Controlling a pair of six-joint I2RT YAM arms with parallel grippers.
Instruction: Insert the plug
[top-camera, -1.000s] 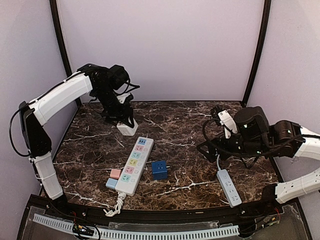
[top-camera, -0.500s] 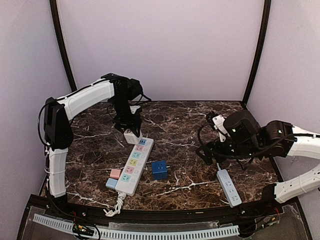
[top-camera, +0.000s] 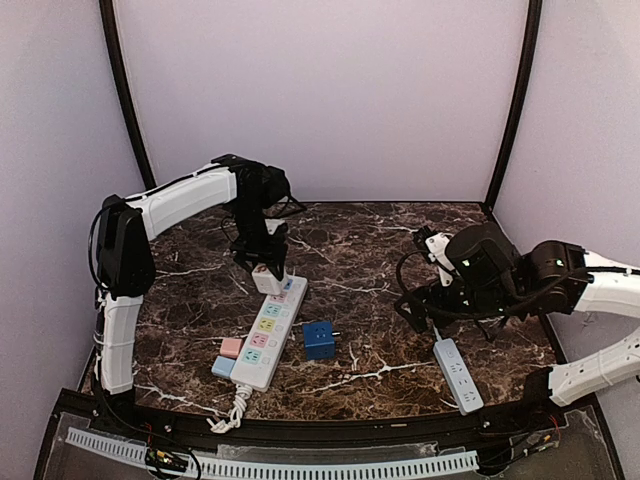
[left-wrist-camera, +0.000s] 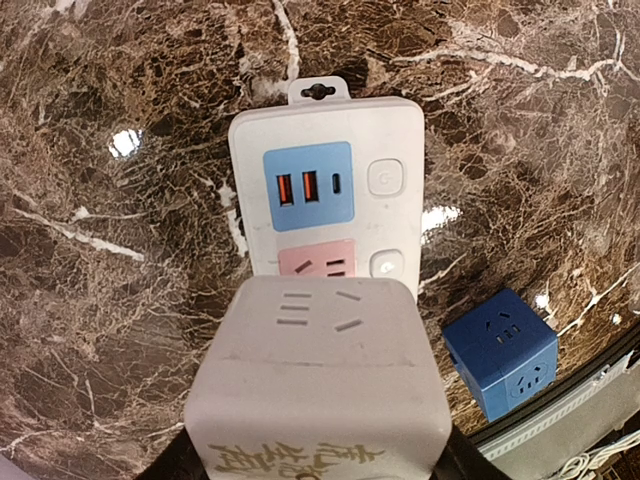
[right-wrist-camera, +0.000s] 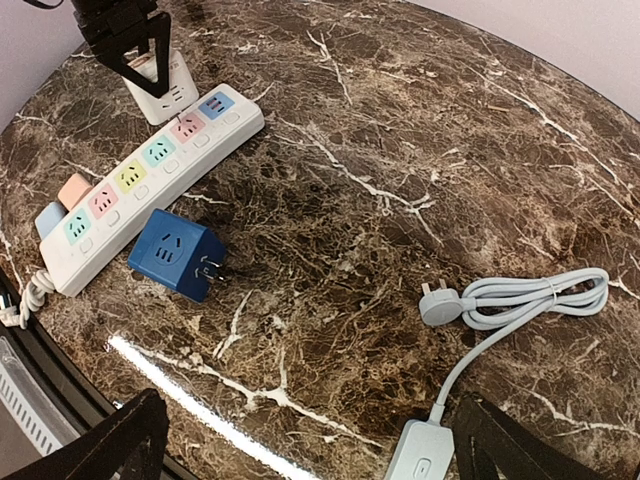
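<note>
My left gripper (top-camera: 265, 272) is shut on a white cube plug (top-camera: 266, 277) and holds it over the far end of the long white power strip (top-camera: 269, 320). In the left wrist view the cube (left-wrist-camera: 320, 380) fills the lower frame, just above the strip's pink socket (left-wrist-camera: 318, 263) and blue USB panel (left-wrist-camera: 308, 186). In the right wrist view the cube (right-wrist-camera: 160, 88) is held over the strip's far end. My right gripper (top-camera: 412, 300) is open and empty over the small grey power strip, its fingertips (right-wrist-camera: 120, 440) wide apart.
A blue cube plug (top-camera: 319, 339) lies right of the strip, prongs pointing right; it also shows in the right wrist view (right-wrist-camera: 175, 255). Pink (top-camera: 231, 347) and light-blue (top-camera: 223, 366) cubes sit against the strip's near end. A small grey power strip (top-camera: 457, 374) with coiled cable (right-wrist-camera: 530, 298) lies at the right.
My left arm has carried the white cube from the far-left table toward the right and near, ending over the strip's far end. My right arm moved slightly down.
</note>
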